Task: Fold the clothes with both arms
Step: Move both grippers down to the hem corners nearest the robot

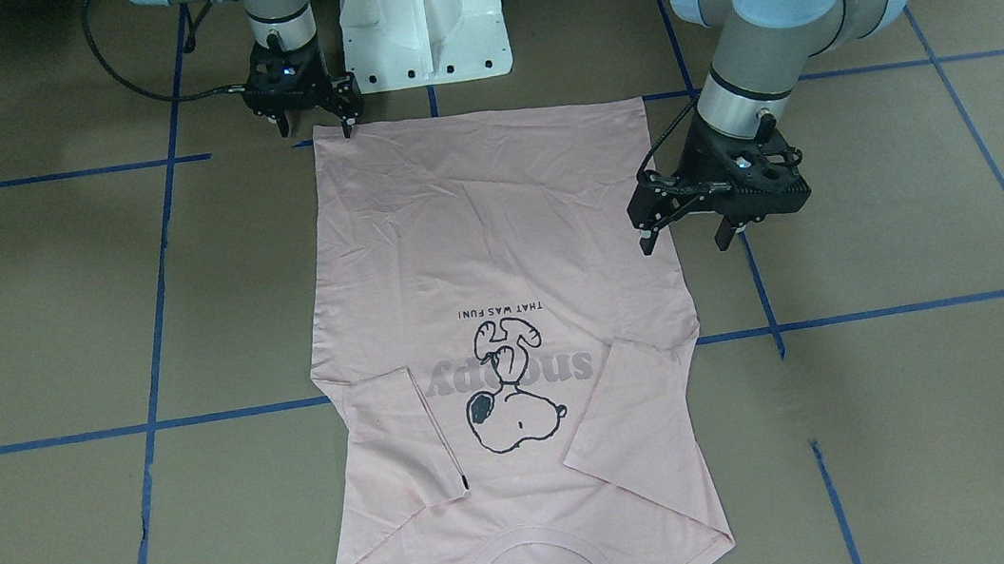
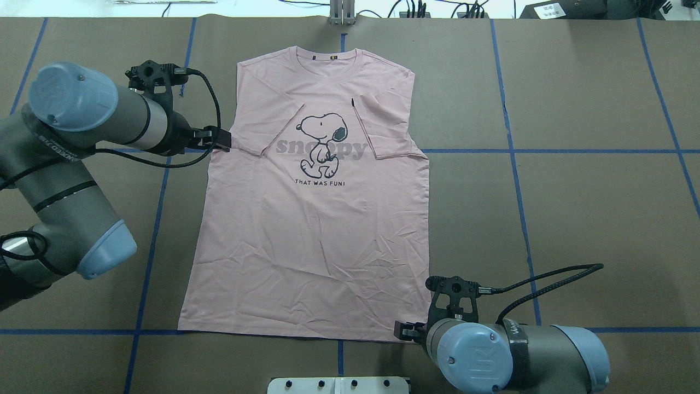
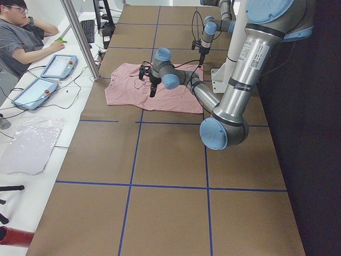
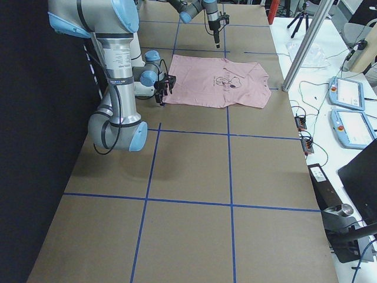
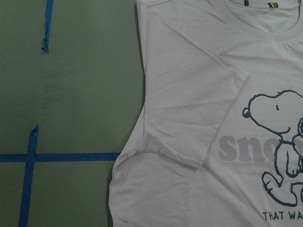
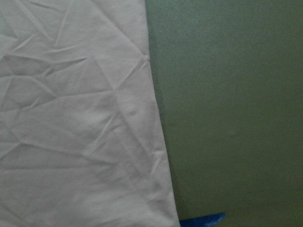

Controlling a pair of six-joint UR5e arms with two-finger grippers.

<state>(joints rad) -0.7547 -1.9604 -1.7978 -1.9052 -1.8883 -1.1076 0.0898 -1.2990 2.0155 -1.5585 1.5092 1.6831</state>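
The pale pink T-shirt (image 1: 499, 254) lies flat and face up on the table, collar away from the robot, with both sleeves folded in on either side of the Snoopy print (image 2: 322, 139). My left gripper (image 1: 685, 245) hangs open just above the shirt's side edge, a little toward the hem from the folded sleeve (image 5: 199, 118). My right gripper (image 1: 316, 130) is open low at the hem corner on the other side, one fingertip (image 1: 347, 130) at the corner. Neither holds cloth. The right wrist view shows the wrinkled fabric (image 6: 71, 118) and its side edge, with no fingers in sight.
The white pedestal base (image 1: 421, 14) stands just behind the hem. Blue tape lines (image 2: 514, 150) cross the brown table. A person (image 3: 21, 37) sits beyond the table's far side with tablets (image 3: 58, 66) and a metal pole (image 3: 80, 37).
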